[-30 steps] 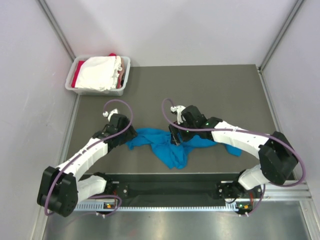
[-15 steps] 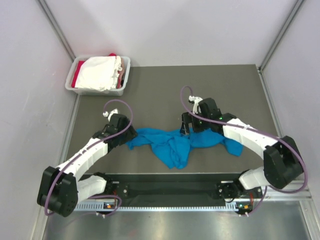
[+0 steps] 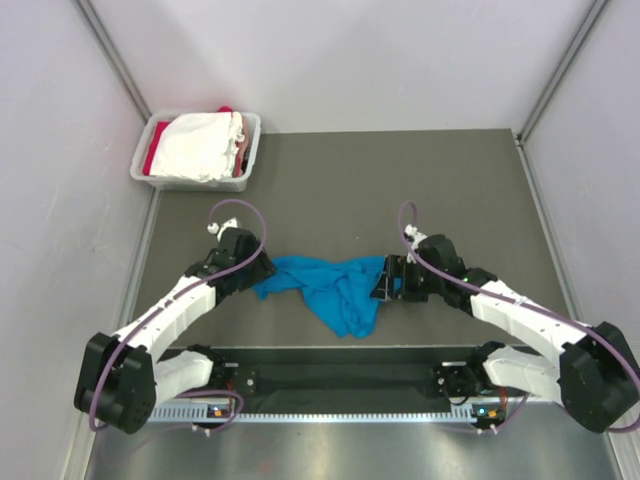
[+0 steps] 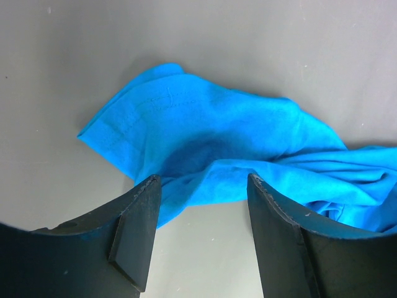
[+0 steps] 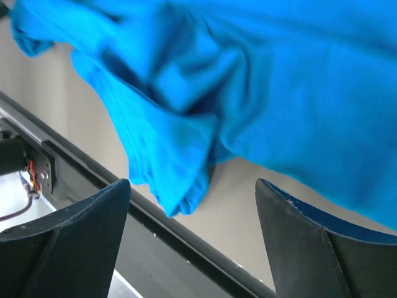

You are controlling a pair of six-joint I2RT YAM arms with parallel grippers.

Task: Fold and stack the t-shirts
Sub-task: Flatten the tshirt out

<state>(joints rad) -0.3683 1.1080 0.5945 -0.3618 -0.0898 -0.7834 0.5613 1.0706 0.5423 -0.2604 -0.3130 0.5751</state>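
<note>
Blue t-shirt [image 3: 335, 288] lying crumpled between both grippers. Left gripper [image 4: 201, 180] standing parted, hem lying between its fingertips (nothing clamped). Right gripper [image 5: 192, 183] gaping wide, empty, cloth bunching just ahead.

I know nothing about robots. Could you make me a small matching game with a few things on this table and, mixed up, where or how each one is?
Things:
1. blue shirt
2. white shirt
3. tub
4. left gripper

Places or states:
A. far left corner of the table
B. open, at the blue shirt's left end
C. crumpled near the table's front edge
D. on top inside the tub

Pairs: 1-C, 2-D, 3-A, 4-B
</note>
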